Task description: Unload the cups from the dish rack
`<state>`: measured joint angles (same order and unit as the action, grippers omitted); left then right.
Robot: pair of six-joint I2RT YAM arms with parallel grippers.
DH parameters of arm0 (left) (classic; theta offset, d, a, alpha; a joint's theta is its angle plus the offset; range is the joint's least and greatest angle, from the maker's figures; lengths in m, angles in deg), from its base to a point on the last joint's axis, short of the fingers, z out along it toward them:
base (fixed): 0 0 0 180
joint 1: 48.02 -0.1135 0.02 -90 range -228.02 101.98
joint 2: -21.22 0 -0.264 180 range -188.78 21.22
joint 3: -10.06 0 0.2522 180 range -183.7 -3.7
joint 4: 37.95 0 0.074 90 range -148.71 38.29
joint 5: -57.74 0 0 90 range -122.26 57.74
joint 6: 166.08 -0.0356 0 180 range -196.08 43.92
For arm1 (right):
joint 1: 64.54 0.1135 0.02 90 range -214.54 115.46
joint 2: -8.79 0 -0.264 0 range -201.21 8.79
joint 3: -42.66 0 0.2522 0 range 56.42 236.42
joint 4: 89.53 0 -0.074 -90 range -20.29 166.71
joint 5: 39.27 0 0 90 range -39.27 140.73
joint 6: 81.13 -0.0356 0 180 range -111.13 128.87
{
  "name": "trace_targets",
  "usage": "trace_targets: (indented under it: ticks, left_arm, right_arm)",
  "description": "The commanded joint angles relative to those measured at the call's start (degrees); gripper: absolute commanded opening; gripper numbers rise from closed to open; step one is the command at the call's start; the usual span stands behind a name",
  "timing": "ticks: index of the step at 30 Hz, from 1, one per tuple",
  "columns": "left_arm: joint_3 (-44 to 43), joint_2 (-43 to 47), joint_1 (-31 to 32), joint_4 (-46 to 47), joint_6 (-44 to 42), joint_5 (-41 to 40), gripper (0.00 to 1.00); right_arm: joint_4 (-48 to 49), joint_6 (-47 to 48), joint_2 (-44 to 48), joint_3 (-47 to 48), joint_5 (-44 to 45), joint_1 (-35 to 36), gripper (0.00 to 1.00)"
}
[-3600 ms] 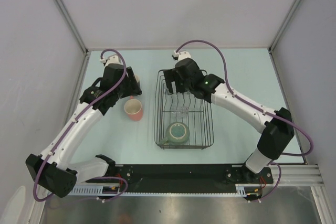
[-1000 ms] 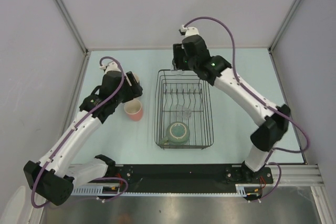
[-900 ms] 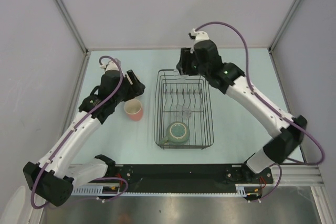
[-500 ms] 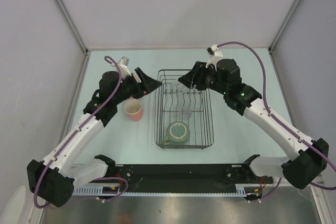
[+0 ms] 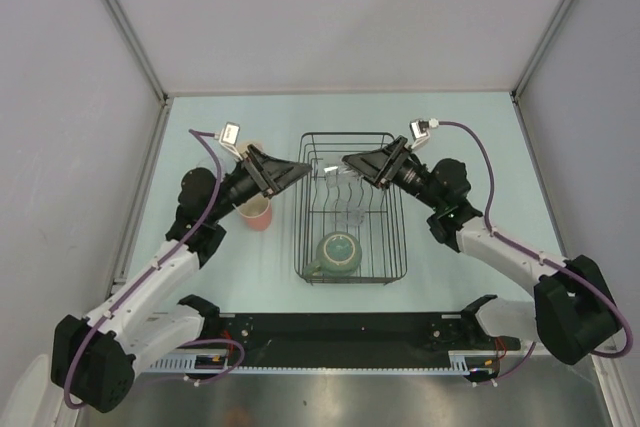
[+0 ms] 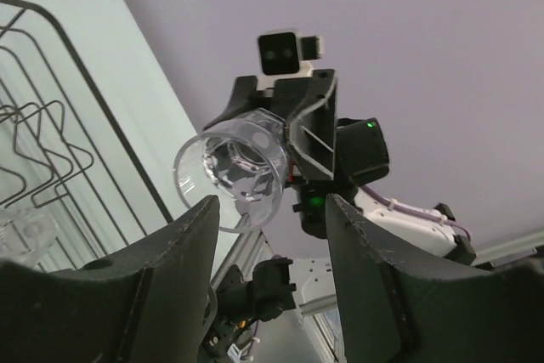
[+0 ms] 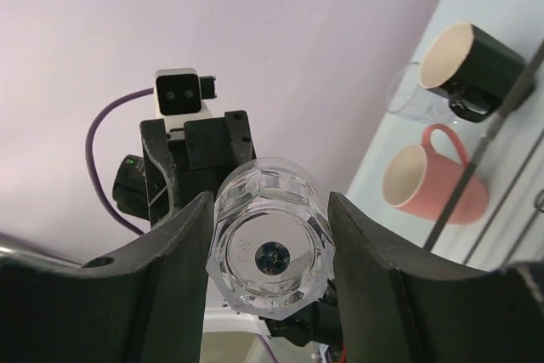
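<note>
The right gripper (image 5: 350,162) grasps a clear glass tumbler (image 6: 231,172) held level above the far end of the dish rack (image 5: 378,242), long axis three-to-nine o'clock, mouth facing the spread, empty left gripper (image 5: 302,168) near at nine o'clock.

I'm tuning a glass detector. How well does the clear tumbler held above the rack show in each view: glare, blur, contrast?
Left wrist: the clear tumbler is crisp, with bright reflections inside, set against a plain wall. Right wrist: its base is sharp, with faceted highlights. Top external: it is small and faint, nearly lost among the dish rack wires.
</note>
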<state>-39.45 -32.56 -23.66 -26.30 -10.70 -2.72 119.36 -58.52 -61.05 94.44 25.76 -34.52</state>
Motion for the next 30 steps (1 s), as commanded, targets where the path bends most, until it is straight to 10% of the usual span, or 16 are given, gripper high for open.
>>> trace_targets:
  ticks: [1, 15, 29, 30]
  left_arm:
    - [1.1, 0.9, 2.0, 9.7, 3.2, 1.2, 0.58]
    - [-1.6, -2.6, 6.6, 7.9, 0.8, 1.8, 0.58]
    - [-2.7, -4.1, 6.7, 4.4, -0.8, 2.3, 0.00]
    - [-3.1, -3.9, 6.8, 2.1, -1.3, 1.9, 0.00]
  right_arm:
    - [15.3, -6.6, -1.9, 0.2, -0.4, 1.6, 0.00]
    - [17.1, -5.8, -8.7, 5.2, -0.2, 5.3, 0.00]
    - [16.9, -5.6, -9.8, 6.5, -1.3, 6.6, 0.00]
    - [15.1, -5.4, -9.6, 6.5, -1.7, 6.5, 0.13]
